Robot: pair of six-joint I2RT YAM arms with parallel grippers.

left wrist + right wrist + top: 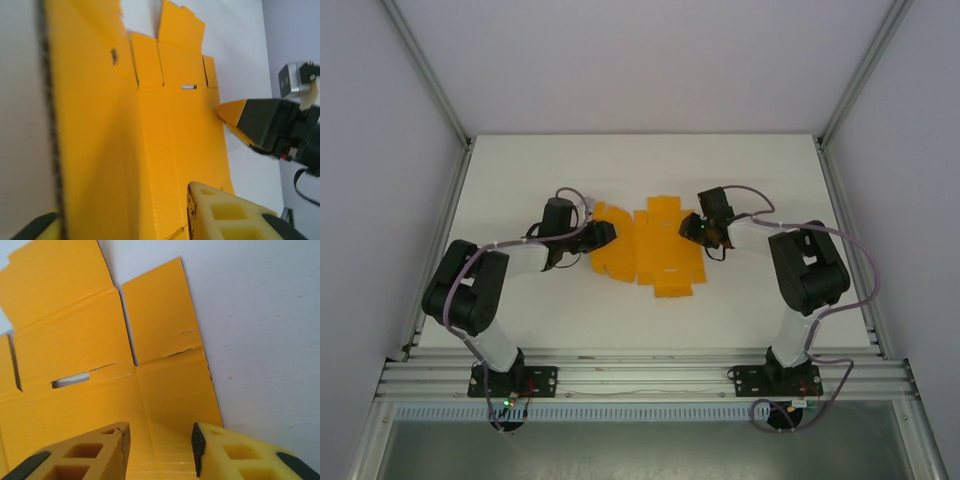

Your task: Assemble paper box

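Seeing paper box (655, 250) as flat-ish unfolded sheet; got left gripper (605, 235) partly open at left flap, right gripper (690, 228) parted over right edge.

The paper box (645, 250) is lying mid-table (520, 170); the left gripper (605, 235) is sitting at its left edge, the right gripper (692, 228) at its right edge.

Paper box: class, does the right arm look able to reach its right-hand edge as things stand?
Probably yes. The right hand sits open right over that edge of the paper box, nothing lies between, and the left hand is at the opposite side.
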